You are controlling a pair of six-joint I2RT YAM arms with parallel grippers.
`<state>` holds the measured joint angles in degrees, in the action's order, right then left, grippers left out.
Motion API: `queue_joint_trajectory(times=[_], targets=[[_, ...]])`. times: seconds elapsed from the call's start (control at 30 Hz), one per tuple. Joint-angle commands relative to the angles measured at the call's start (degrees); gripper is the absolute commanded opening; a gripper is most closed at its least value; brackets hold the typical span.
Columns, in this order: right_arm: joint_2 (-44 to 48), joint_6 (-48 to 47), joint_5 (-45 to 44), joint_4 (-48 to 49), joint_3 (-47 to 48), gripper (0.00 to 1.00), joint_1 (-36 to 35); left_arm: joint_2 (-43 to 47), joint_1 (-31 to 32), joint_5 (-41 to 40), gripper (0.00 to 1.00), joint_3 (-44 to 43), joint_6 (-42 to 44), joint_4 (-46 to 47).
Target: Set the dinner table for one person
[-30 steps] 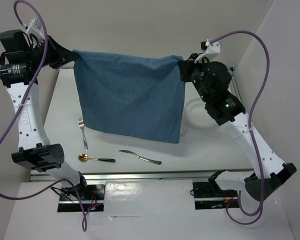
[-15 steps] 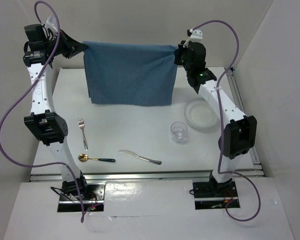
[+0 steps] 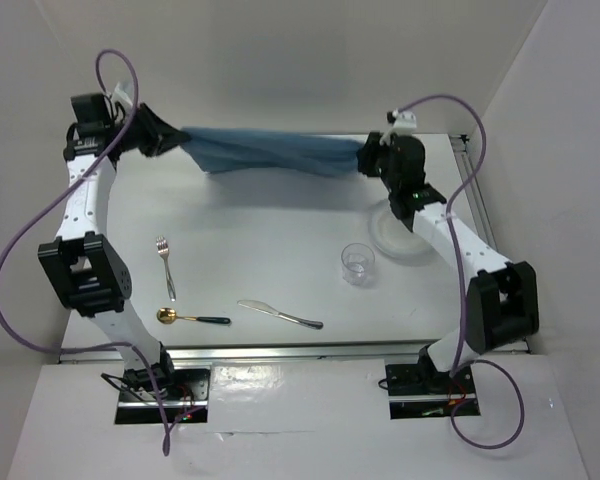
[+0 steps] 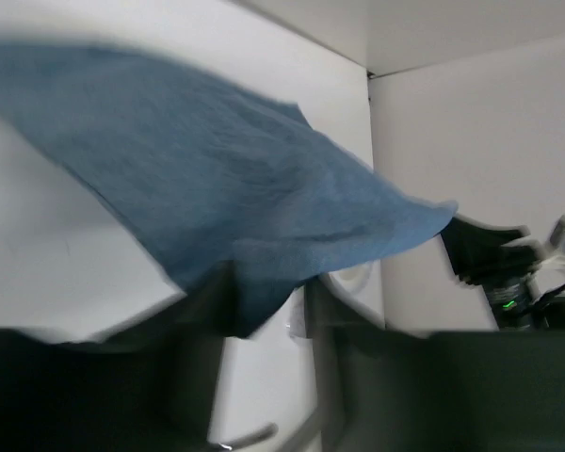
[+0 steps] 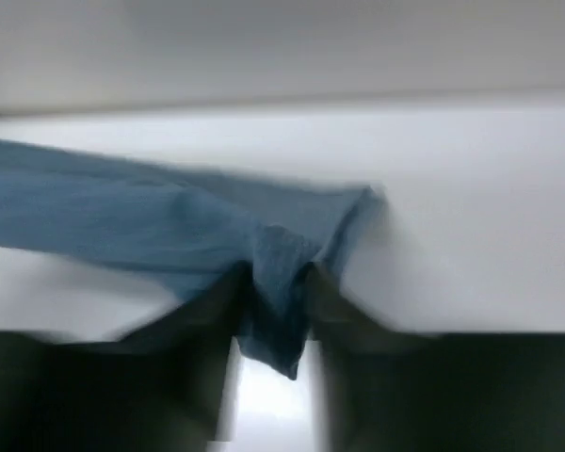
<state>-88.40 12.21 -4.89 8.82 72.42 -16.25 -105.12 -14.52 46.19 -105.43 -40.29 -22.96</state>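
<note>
While the table (image 3: 270, 235) lies beneath both arms, the left tool (image 3: 172, 138) and right tool (image 3: 365, 157) each clamp a corner of the cloth (image 3: 270, 153), stretched between them over its far side.

Bright, even white light, soft faint shadows, top view sharp, both wrist views motion-blurred

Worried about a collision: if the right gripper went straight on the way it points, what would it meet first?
The blue cloth pinched in the right gripper; past it, seemingly only the dinner table's surface, though depth is unclear.
</note>
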Motion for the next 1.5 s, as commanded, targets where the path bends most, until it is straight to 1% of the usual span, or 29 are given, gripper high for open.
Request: queue_joint_trajectory(times=[0.0,0.03,0.07,0.1,0.13,0.2,0.27,0.33,0.4,0.43,0.47,0.5,0.53,0.57,0.6,0.63,0.67,0.7,0.73,0.77,0.83,0.87,0.9,0.97,1.1,1.2,1.3,1.47], targets=[[12.07,4.21,-1.19,-2.13,-14.12,0.74,1.66,11.75,-0.94,-3.55,0.60,14.06,6.70,-1.81],[14.29,4.75,-1.18,-2.14,-19.98,0.90,1.66,14.04,-1.47,-4.61,1.00,21.33,7.41,-2.96],[16.14,4.76,-0.05,-3.18,-22.04,0.98,1.66,18.24,-1.47,-5.67,1.00,24.01,8.03,-3.49],[17.81,5.36,0.49,-3.89,-23.45,1.00,1.66,19.59,-1.99,-6.72,1.00,25.69,10.13,-4.63],[20.00,4.85,0.49,-5.72,-24.08,1.00,1.66,20.13,-2.70,-7.95,1.00,25.10,11.36,-6.20],[20.02,4.15,0.49,-7.75,-23.04,1.00,2.19,19.61,-3.40,-10.76,1.00,21.68,12.78,-12.16],[19.41,3.00,0.49,-9.69,-19.89,1.00,2.72,19.60,-3.41,-12.18,1.00,18.34,13.31,-13.07],[17.57,3.00,1.72,-11.19,-16.80,1.00,3.24,18.99,-3.41,-12.18,1.00,17.72,12.70,-12.28],[13.80,3.00,4.51,-12.68,-12.06,0.92,3.24,18.29,-1.74,-14.19,1.00,17.71,12.00,-11.24],[12.13,3.69,6.01,-13.38,-10.30,0.86,3.24,17.76,-0.87,-15.25,0.82,18.32,11.99,-11.23],[8.02,4.40,7.16,-14.96,-6.37,0.65,2.37,15.67,0.62,-15.26,0.63,18.33,11.99,-10.53],[5.63,5.01,7.87,-16.45,-3.98,0.53,1.84,14.43,1.51,-15.26,0.41,19.02,11.99,-10.00],[3.00,5.02,10.05,-17.86,-1.52,0.40,1.31,12.94,2.39,-14.74,0.16,19.55,11.99,-9.22],[0.10,5.02,10.07,-19.44,1.11,0.29,0.61,10.92,4.22,-12.38,0.00,19.56,12.60,-9.21],[-5.85,5.54,10.07,-23.11,3.66,0.19,-1.05,6.29,5.37,-12.36,0.00,17.82,13.13,-9.21],[-8.95,5.55,10.07,-25.15,9.08,0.05,-1.93,3.98,6.51,-13.31,0.00,16.93,13.14,-11.73],[-12.03,5.55,10.07,-26.99,11.75,0.00,-2.55,1.78,8.61,-16.11,0.00,16.14,13.14,-12.45],[-17.98,5.55,9.55,-31.01,14.39,0.00,-3.69,0.02,9.51,-17.53,0.00,15.61,13.14,-12.46],[-20.64,6.07,9.54,-32.53,19.11,0.00,-3.70,-2.35,10.38,-18.93,0.00,15.60,13.14,-12.46],[-25.54,6.77,9.54,-35.59,21.33,0.00,-4.48,-3.07,11.87,-20.95,0.00,16.39,12.44,-11.07],[-29.62,7.39,11.73,-37.73,26.34,0.00,-5.01,-4.64,12.50,-22.02,0.00,18.32,10.86,-9.04],[-31.38,7.91,11.74,-38.69,27.58,0.00,-5.02,-5.18,13.29,-21.07,0.00,19.37,10.85,-5.38],[-34.44,8.62,12.78,-40.18,28.81,0.00,-5.02,-6.05,13.29,-16.88,0.00,20.08,10.24,-4.12],[-36.48,9.15,12.89,-40.72,30.31,0.00,-5.02,-9.38,13.82,-15.96,0.00,20.09,9.71,-4.11],[-37.72,10.64,12.88,-39.06,26.82,0.00,-5.02,-11.24,16.01,-21.48,0.00,20.51,9.19,-5.16],[-37.03,11.35,11.66,-38.35,22.16,0.00,-5.02,-10.72,16.55,-23.07,0.00,24.64,7.96,-5.16],[-35.27,12.48,11.04,-37.03,17.59,0.00,-5.02,-8.79,17.07,-24.92,0.00,30.52,7.33,-3.41],[-31.14,13.63,10.42,-34.05,8.62,0.00,-5.02,-5.80,18.13,-27.47,0.00,35.20,6.72,-3.41]])
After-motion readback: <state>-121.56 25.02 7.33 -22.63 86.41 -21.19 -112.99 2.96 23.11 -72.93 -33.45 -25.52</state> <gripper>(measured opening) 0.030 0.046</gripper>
